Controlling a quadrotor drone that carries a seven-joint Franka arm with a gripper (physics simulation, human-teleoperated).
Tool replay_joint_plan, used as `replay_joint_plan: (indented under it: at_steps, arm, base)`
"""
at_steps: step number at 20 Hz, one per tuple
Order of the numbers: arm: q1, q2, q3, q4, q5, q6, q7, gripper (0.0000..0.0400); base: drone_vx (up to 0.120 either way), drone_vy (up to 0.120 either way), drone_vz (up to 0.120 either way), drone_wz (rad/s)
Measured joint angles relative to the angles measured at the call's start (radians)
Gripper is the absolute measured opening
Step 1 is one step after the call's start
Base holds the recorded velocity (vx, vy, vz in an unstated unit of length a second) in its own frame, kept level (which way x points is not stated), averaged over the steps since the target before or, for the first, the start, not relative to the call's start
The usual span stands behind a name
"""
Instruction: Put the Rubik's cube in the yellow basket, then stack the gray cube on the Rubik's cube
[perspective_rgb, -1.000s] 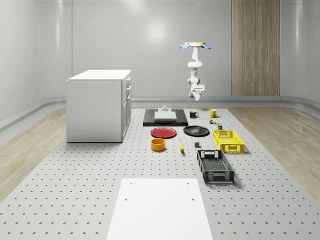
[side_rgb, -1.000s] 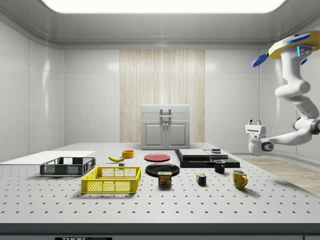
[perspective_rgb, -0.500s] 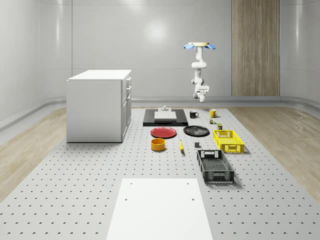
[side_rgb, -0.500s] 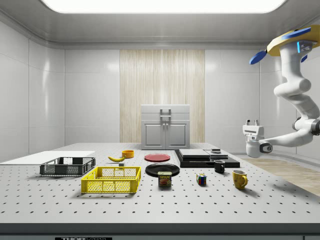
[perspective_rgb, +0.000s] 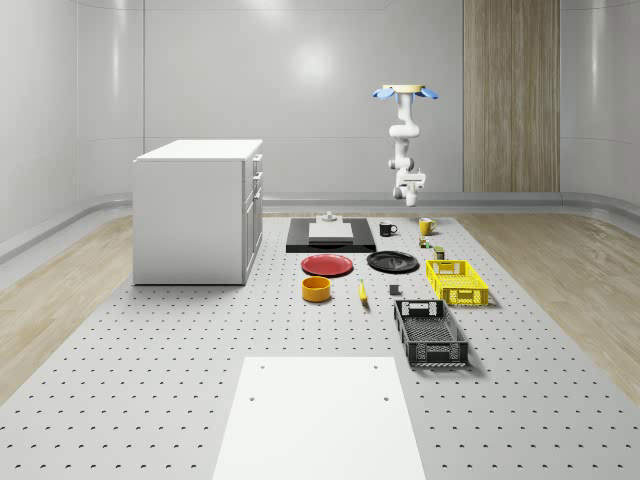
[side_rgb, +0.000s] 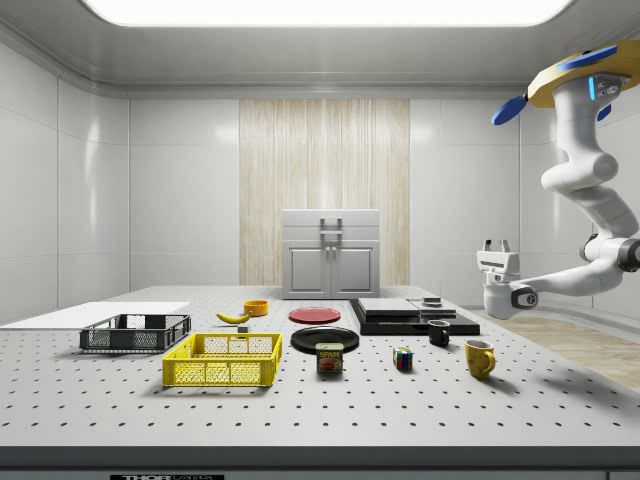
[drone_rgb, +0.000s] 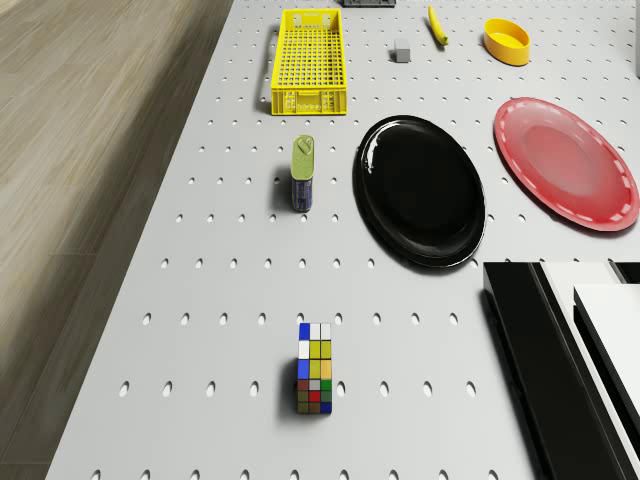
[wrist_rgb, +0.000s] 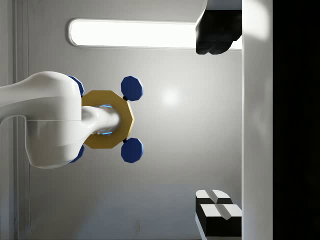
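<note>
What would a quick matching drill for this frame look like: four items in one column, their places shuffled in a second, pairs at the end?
Items
1. multicoloured Rubik's cube
2. small gray cube
3. yellow mesh plastic basket
4. two-finger gripper

Places
A. held high in the air, above the far end of the table, fingers pointing up
B. alone on the table, near the black platform's corner
C. on the table beside the basket, outside it
D. at the table edge by the wooden floor, nothing inside

Pairs: 1-B, 2-C, 3-D, 4-A
</note>
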Motion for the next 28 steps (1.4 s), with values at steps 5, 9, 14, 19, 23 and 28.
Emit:
replay_joint_plan:
  at_steps: [5, 9, 14, 19, 23, 28]
  arm:
    - [-0.001, -0.003, 0.004, -0.003, -0.006, 0.004, 0.001, 0.04]
    - [-0.004, -0.005, 0.011, -0.005, -0.015, 0.007, 0.002, 0.04]
    - [-0.01, -0.008, 0.03, -0.008, -0.042, 0.011, 0.005, 0.04]
    - [-0.023, -0.011, 0.073, -0.014, -0.102, 0.015, 0.013, 0.04]
    - [-0.045, -0.016, 0.146, -0.029, -0.204, 0.02, 0.027, 0.04]
    - [-0.104, -0.033, 0.326, -0.097, -0.465, 0.033, 0.067, 0.04]
  base:
    - [0.12, 0.0, 0.0, 0.0]
    - [0.12, 0.0, 0.0, 0.0]
    - [0.12, 0.0, 0.0, 0.0]
    - [0.12, 0.0, 0.0, 0.0]
    - [0.12, 0.0, 0.0, 0.0]
    - [0.12, 0.0, 0.0, 0.0]
